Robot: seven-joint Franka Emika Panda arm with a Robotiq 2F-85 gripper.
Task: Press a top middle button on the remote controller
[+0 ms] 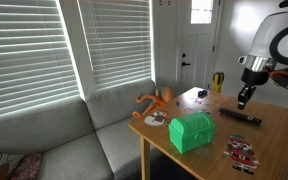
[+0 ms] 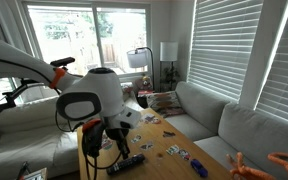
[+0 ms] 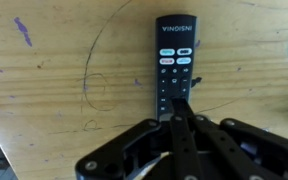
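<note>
We are lining up the press; no button is reached yet.
On the light wooden table [image 3: 54, 70] the slim black rectangular remote controller [image 3: 175, 45] lies flat. Our black gripper [image 3: 182, 104], fingers pinched shut and empty, hangs over its keys. Next we advance to the upper button row [image 3: 175, 61] and descend.

Matt black plastic remote controller [image 3: 175, 62]; grained wood table [image 3: 64, 60].

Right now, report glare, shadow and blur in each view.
Wrist view: evenly lit, sharp; the remote controller shows legible lettering, the gripper a dark mass. In an exterior view the window is blown out, the arm close and soft. In an exterior view the backlit blinds glow.
</note>
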